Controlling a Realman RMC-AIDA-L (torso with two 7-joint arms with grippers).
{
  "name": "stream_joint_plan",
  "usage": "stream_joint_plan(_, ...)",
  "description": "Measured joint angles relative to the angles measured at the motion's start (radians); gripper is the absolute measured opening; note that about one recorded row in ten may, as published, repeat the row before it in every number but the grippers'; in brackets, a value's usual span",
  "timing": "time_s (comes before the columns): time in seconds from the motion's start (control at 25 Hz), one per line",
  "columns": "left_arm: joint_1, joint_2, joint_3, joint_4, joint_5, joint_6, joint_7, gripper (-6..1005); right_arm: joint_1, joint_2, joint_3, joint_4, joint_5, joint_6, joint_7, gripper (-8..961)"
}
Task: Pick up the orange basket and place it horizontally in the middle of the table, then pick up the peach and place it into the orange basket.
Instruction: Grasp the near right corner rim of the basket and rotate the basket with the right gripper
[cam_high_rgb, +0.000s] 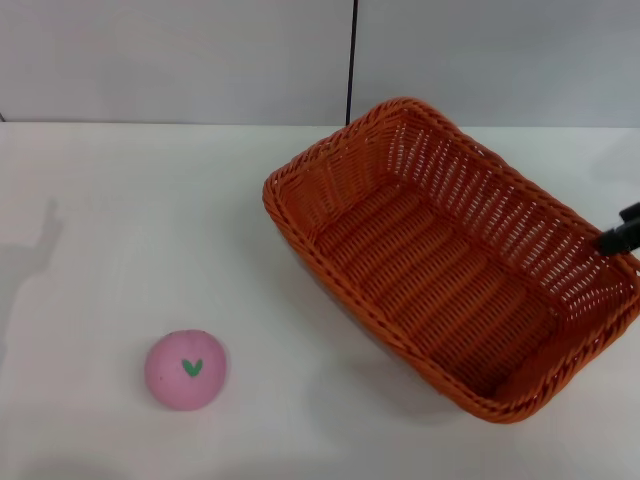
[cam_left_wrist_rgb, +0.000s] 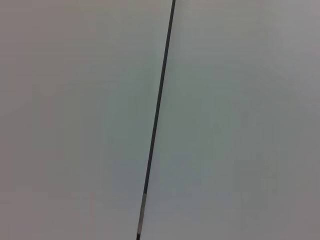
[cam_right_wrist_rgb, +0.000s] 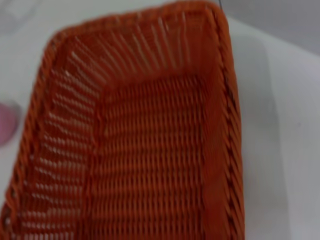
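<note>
The orange basket (cam_high_rgb: 450, 260) is on the right half of the table (cam_high_rgb: 120, 230), set diagonally, with a shadow under its near side. My right gripper (cam_high_rgb: 620, 237) shows as a dark fingertip at the basket's right rim, gripping it. In the right wrist view the basket (cam_right_wrist_rgb: 150, 150) fills the picture from close above. The peach (cam_high_rgb: 185, 370), pink with a green heart mark, rests on the table at the front left, well apart from the basket. A sliver of the peach (cam_right_wrist_rgb: 6, 122) shows in the right wrist view. My left gripper is out of view.
A pale wall with a dark vertical seam (cam_high_rgb: 351, 60) stands behind the table. The left wrist view shows only that wall and its seam (cam_left_wrist_rgb: 156, 120). An arm's shadow (cam_high_rgb: 30, 260) falls on the table's left side.
</note>
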Motion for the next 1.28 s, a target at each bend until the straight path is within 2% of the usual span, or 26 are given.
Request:
stream_joint_plan(0.2, 0.002, 0.000, 0.003, 0.000, 0.000, 0.000, 0.000, 861, 0.008, 0.048, -0.008, 0.016, -0.087, 0.045, -0.009, 722)
stream_joint_plan(0.4, 0.004, 0.000, 0.005, 0.000, 0.000, -0.001, 0.000, 860, 0.008, 0.074, -0.017, 0.027, -0.092, 0.065, -0.021, 693)
stream_joint_plan(0.8, 0.011, 0.000, 0.005, 0.000, 0.002, -0.001, -0.001, 860, 0.005, 0.085, -0.019, 0.042, -0.087, 0.070, -0.047, 620)
stream_joint_plan(1.2, 0.013, 0.000, 0.003, 0.000, 0.002, -0.001, -0.002, 860, -0.008, 0.084, -0.004, 0.031, -0.050, 0.065, -0.060, 184)
stream_joint_plan(1.28, 0.013, 0.000, 0.003, 0.000, 0.002, -0.001, -0.002, 860, -0.013, 0.080, -0.002, 0.030, -0.025, 0.063, -0.064, 181)
